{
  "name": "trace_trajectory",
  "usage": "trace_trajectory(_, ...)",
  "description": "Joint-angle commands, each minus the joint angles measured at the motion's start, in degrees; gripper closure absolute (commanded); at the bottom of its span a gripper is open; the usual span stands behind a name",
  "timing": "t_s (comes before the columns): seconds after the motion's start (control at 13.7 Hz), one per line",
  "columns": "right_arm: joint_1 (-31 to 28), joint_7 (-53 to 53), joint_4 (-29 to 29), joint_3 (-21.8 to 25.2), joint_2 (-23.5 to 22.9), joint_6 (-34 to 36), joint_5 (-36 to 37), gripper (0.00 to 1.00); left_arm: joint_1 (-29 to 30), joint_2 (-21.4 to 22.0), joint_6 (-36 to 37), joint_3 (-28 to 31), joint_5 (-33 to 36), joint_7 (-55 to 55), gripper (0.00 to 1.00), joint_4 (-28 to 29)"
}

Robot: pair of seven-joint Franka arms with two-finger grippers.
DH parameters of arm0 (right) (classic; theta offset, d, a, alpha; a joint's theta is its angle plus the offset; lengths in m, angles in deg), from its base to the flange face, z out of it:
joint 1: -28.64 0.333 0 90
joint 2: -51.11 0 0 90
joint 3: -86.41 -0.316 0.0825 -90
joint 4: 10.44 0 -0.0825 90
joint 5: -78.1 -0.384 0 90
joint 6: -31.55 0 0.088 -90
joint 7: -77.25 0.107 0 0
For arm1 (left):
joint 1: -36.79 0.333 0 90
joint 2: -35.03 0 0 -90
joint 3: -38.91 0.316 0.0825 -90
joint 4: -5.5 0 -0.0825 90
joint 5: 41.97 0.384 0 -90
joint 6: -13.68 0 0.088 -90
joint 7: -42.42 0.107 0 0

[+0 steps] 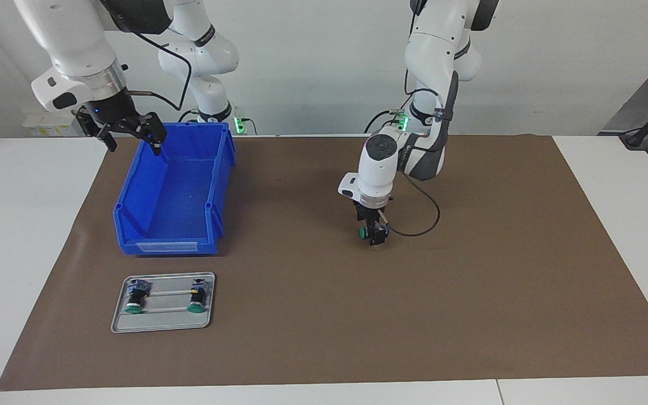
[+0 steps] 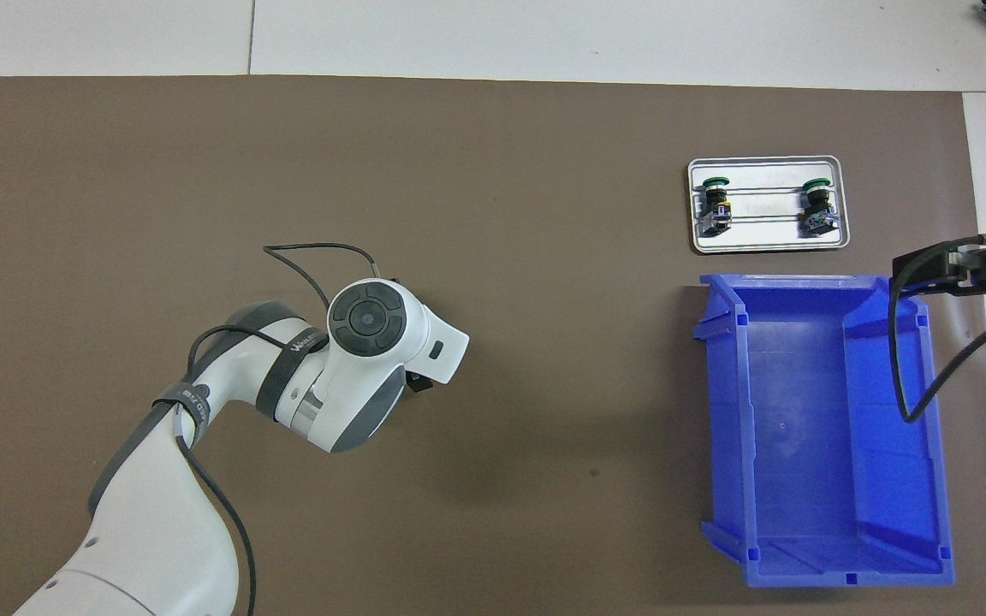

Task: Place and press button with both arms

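Facing view; left claw (image 1: 374, 233) open at button (image 1: 364, 232); bin (image 1: 173, 191), tray (image 1: 163, 302) apart

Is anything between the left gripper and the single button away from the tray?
Nothing visible. The left gripper is right at the button, with only brown mat around them. The blue bin and the tray lie well apart, toward the right arm's end. The right gripper waits open over the bin's corner.

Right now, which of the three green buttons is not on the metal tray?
The button at the left gripper over the middle of the brown mat. The other two buttons lie on the tray.
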Motion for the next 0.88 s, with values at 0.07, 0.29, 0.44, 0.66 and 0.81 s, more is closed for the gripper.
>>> trace_trajectory(0.07,-0.92,-3.3,-1.79,-0.08,1.51,-1.55,-0.19,0.0,-2.1,-0.13,-2.1,0.75,1.09,-1.1,0.42,3.09)
trace_trajectory(0.29,-1.45,-5.59,1.72,0.36,0.19,2.48,-0.45,0.0,-1.67,-0.22,-2.36,0.66,4.07,-1.02,0.78,2.3)
trace_trajectory(0.44,-1.89,-5.15,1.55,0.62,0.19,2.24,-1.33,0.0,-1.23,-0.92,-2.37,0.75,4.35,-0.84,0.86,0.73)
trace_trajectory(0.66,-2.07,-4.89,-4.76,0.62,2.81,-3.73,-0.36,0.0,-0.52,-1.54,-1.49,0.75,4.35,-0.66,0.87,-3.66)
trace_trajectory(0.81,-1.81,-4.97,-4.35,0.45,2.56,-3.49,-0.36,0.0,0.35,-2.5,0.52,0.75,4.35,-0.49,0.87,-6.13)
